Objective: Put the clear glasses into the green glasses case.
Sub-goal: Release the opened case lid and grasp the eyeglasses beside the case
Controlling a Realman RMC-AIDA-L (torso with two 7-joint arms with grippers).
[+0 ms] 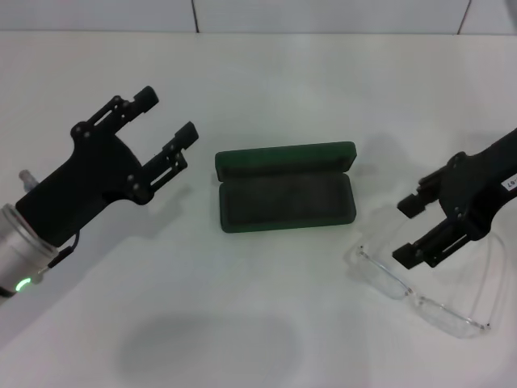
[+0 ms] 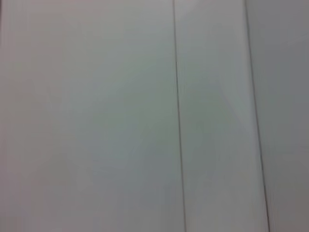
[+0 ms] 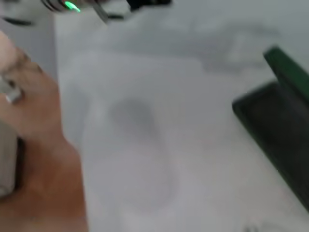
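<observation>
- clear glasses (image 1: pixel 420 293) lie on the white bench (image 1: pixel 266 89) at the near right, lenses on the near side, thin arms running back toward the far edge
- right gripper (image 1: pixel 414 232) hangs well above the glasses' inner end; fingers (image 1: pixel 410 256) spread, pinching nothing; the lower finger doesn't touch the frame
- green glasses case (image 1: pixel 285 187) sits open mid-bench, just past the right fingers on their open side, apart from the glasses; lid stands up at the back, dark grey inside faces up, nothing in it
- left gripper (image 1: pixel 166 121) is raised over the bench on the case's other side, tips aimed up and away toward the far edge; fingers (image 1: pixel 179 139) spread, holding nothing, case lid corner just off the nearer fingertip
- left arm's silver wrist section with a green light (image 1: pixel 23 284) shows at the near left edge
- right wrist view: blurred; edge of the case (image 3: pixel 277 125) with green lid and dark interior, white bench, left arm's green light (image 3: pixel 71 6) farther off, tan and brown patch at the frame side that I can't identify
- left wrist view: only pale flat panels with two thin dark seams (image 2: pixel 177 116); own fingers not in shot
</observation>
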